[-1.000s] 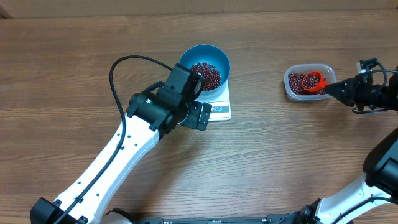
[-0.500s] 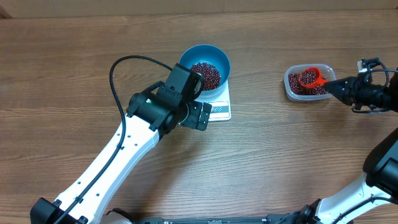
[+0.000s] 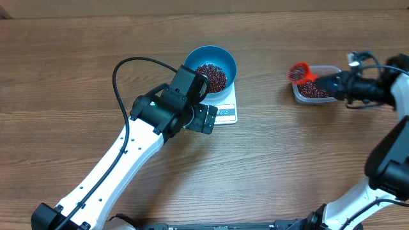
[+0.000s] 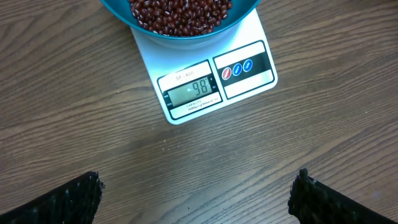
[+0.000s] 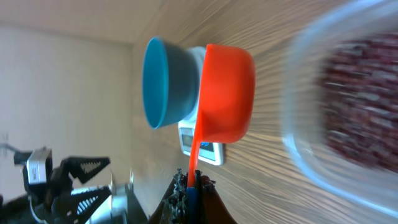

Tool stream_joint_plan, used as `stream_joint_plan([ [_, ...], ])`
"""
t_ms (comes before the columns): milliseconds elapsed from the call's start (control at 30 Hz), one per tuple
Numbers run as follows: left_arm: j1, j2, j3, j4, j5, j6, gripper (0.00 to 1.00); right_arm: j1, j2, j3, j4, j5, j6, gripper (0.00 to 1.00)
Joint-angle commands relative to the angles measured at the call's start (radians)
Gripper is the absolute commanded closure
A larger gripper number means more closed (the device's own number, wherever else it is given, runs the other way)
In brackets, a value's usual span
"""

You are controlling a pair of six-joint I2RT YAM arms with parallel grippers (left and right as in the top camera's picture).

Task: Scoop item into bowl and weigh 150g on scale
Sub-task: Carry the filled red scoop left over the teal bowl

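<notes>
The blue bowl (image 3: 231, 61) stands on the white scale (image 3: 227, 114) and holds a heap of the item, dark red-brown beans (image 3: 211, 75). In the left wrist view the scale (image 4: 249, 78) shows 98 under the bowl (image 4: 118, 7). My left gripper (image 3: 206, 119) hangs open just in front of the scale, with only bare wood between its jaws (image 4: 196, 190). My right gripper (image 3: 329, 82) is shut on the handle of a red scoop (image 3: 298, 71) filled with beans, in the air left of the clear tub (image 3: 314, 91). In the right wrist view the scoop (image 5: 227, 93) overlaps the bowl (image 5: 163, 81).
The clear plastic tub (image 5: 348, 93) at the right still holds beans. A black cable (image 3: 121, 70) loops from the left arm over the wood to the left of the bowl. The left arm runs diagonally from the front left corner.
My right gripper has lifted the scoop out of the tub and carried it left, past the tub's edge toward the bowl. The left arm has not moved.
</notes>
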Motion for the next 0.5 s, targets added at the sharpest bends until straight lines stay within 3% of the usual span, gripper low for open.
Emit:
stream_joint_plan([
  [0,0.001,-0.008,-0.006,0.002,-0.01,0.014,0.01,0.084,-0.004,0.083,0.002,-0.066,0.0,0.97],
  [300,0.001,-0.008,-0.006,0.002,-0.01,0.014,0.0,0.318,-0.006,0.233,0.016,-0.054,0.049,0.96],
  [467,0.001,-0.008,-0.006,0.002,-0.01,0.014,0.0,0.447,-0.006,0.258,0.092,0.132,0.142,0.96],
])
